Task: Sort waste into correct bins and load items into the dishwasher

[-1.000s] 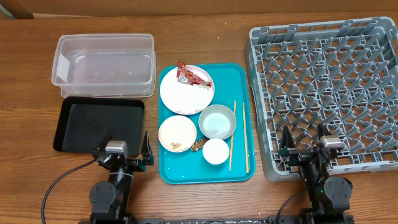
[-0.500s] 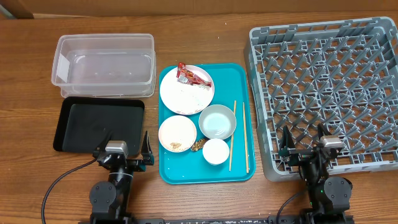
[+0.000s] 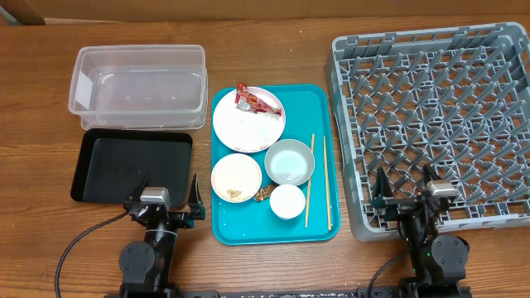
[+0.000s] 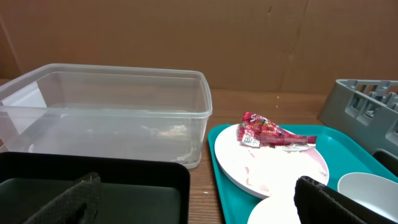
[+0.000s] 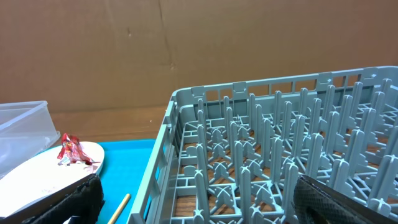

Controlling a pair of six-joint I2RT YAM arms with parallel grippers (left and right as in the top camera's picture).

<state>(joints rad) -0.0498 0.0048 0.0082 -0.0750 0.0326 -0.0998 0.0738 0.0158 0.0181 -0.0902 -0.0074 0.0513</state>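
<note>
1. On the far end of the teal tray, a red snack wrapper lies on a round white plate.
2. The left gripper is at the near edge of the table, just beside the tray's near left corner. Its jaws are wide open and hold nothing.
3. From those jaws, the wrapper lies ahead and a bit to the right. It is past a second plate that has small brown scraps on it.
4. The wrapper's long side runs on a slant, from far left to near right. In the left wrist view it lies almost sideways. I think the jaws would have to close across its short side.
5. The right gripper is by the near edge of the grey dish rack. Its jaws are wide open too, and empty. It is well apart from the wrapper, so the left arm is the nearer 1.
6. The clear tub and the black tray both sit on the left, close to the left arm. That makes the wrapper a good job for that arm.
7. The 2 chopsticks lie on the right side of the teal tray, pointing from near to far. The right arm is nearer to them, and the rack is just beside them.
</note>
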